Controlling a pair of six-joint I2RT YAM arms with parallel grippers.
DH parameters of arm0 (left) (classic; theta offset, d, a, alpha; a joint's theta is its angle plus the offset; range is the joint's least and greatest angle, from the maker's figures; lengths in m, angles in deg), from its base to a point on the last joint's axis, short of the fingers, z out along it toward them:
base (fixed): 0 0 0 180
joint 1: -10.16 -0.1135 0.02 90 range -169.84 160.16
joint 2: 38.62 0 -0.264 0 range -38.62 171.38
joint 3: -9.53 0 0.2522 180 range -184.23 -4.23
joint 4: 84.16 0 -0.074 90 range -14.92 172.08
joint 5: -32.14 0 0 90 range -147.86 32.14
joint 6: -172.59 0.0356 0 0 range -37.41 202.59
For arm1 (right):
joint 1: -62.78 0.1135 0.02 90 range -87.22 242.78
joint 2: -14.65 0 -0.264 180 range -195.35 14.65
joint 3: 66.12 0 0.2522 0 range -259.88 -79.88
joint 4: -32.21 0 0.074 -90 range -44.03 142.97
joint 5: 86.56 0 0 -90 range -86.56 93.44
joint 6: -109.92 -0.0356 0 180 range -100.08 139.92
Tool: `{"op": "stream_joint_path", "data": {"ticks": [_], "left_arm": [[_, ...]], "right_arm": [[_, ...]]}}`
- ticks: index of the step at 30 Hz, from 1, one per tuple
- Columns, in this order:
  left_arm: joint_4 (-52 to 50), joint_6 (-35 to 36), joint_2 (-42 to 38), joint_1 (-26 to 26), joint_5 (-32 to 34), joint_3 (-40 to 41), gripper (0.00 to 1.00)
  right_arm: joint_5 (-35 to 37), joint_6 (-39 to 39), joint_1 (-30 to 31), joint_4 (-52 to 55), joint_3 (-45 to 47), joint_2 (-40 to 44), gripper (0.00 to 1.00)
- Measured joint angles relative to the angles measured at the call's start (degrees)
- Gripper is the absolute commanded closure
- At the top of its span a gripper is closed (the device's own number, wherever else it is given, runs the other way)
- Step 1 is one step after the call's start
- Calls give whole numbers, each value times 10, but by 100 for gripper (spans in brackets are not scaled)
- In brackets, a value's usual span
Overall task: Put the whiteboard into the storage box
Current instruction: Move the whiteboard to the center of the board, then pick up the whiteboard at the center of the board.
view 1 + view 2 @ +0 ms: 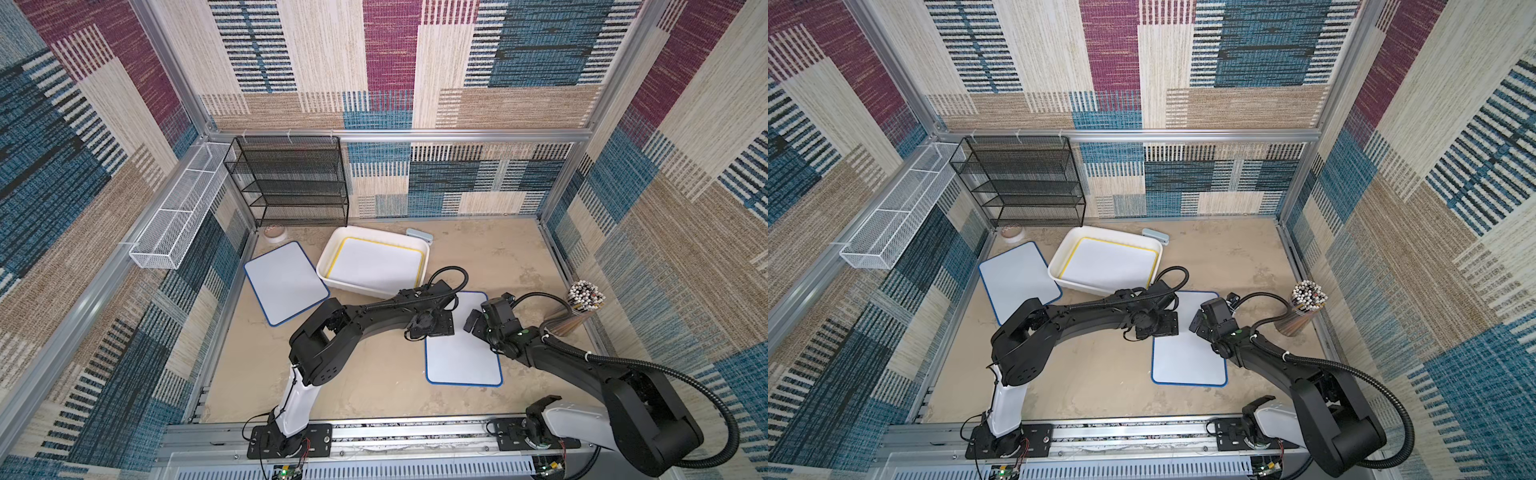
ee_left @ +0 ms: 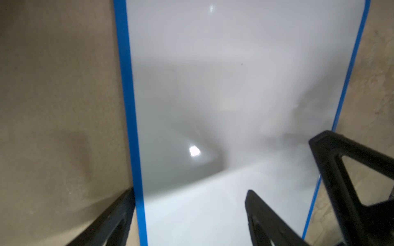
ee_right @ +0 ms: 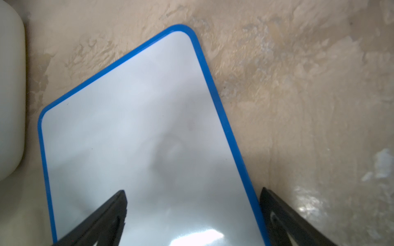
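A blue-framed whiteboard (image 1: 463, 353) (image 1: 1190, 357) lies flat on the tan table, front right of the storage box (image 1: 328, 257), a shallow white tub. A yellow-framed whiteboard (image 1: 376, 264) lies inside the tub. Another blue-framed whiteboard (image 1: 286, 282) lies left of it. My left gripper (image 2: 189, 191) is open low over the near board's far left part, one finger outside the blue edge (image 2: 128, 106), one over the white face. My right gripper (image 3: 193, 190) (image 1: 473, 322) is open across the opposite long edge. Neither holds anything.
A black mesh rack (image 1: 291, 178) stands at the back left, with a white wire basket (image 1: 178, 216) on the left wall. A small bowl (image 1: 275, 233) and a pale blue eraser (image 1: 419, 235) lie near the tub. A holder of pencils (image 1: 582, 307) stands at the right wall.
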Motion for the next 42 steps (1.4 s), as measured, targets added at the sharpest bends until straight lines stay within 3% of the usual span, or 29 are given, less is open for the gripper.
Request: {"op": "stream_joint_path", "data": {"ticks": [14, 21, 27, 42], "left_arm": [[-35, -2, 39, -2, 3, -53, 16], [-37, 1, 42, -13, -30, -55, 17], [-8, 17, 34, -31, -81, -28, 18], [10, 43, 28, -38, -107, -11, 19]], "right_arm": [[20, 30, -1, 24, 9, 13, 0], [-35, 66, -3, -31, 47, 50, 0], [-78, 75, -15, -12, 60, 97, 0], [-225, 13, -120, -23, 91, 163, 0]]}}
